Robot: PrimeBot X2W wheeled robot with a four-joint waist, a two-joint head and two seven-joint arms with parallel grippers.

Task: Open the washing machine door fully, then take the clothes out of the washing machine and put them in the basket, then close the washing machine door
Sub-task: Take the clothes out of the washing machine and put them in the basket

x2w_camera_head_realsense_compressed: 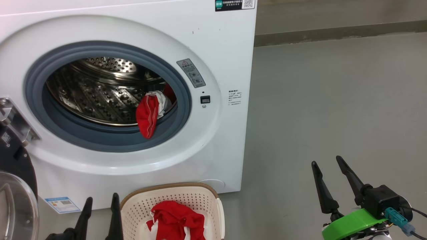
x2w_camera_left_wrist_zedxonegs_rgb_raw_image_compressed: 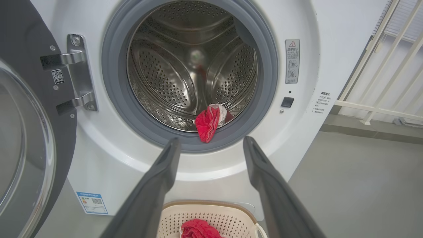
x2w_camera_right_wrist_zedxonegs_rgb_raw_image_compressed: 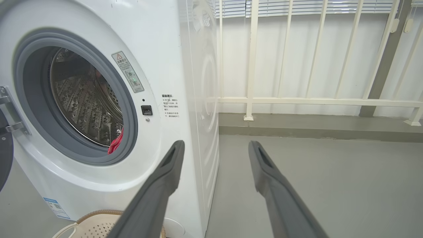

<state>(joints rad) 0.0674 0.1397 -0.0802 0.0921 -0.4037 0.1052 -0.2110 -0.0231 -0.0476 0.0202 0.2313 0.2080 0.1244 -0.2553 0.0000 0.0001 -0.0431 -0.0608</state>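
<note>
The white washing machine (x2w_camera_head_realsense_compressed: 213, 50) stands with its door (x2w_camera_head_realsense_compressed: 15, 186) swung open to the left. One red and white garment (x2w_camera_head_realsense_compressed: 148, 113) hangs over the grey ring at the drum's lower right; the left wrist view shows the same garment (x2w_camera_left_wrist_zedxonegs_rgb_raw_image_compressed: 207, 123), and the right wrist view shows a sliver of it (x2w_camera_right_wrist_zedxonegs_rgb_raw_image_compressed: 115, 145). The basket (x2w_camera_head_realsense_compressed: 200, 196) sits on the floor below the drum with red clothes (x2w_camera_head_realsense_compressed: 176, 220) in it. My left gripper (x2w_camera_head_realsense_compressed: 101, 200) is open and empty just left of the basket. My right gripper (x2w_camera_head_realsense_compressed: 328, 163) is open and empty over the floor to the right.
Grey floor (x2w_camera_head_realsense_compressed: 333, 100) spreads to the right of the machine. A white railing (x2w_camera_right_wrist_zedxonegs_rgb_raw_image_compressed: 297, 99) and a low kerb (x2w_camera_right_wrist_zedxonegs_rgb_raw_image_compressed: 314, 127) run behind it. The door's metal hinge (x2w_camera_left_wrist_zedxonegs_rgb_raw_image_compressed: 77, 71) sits left of the drum opening.
</note>
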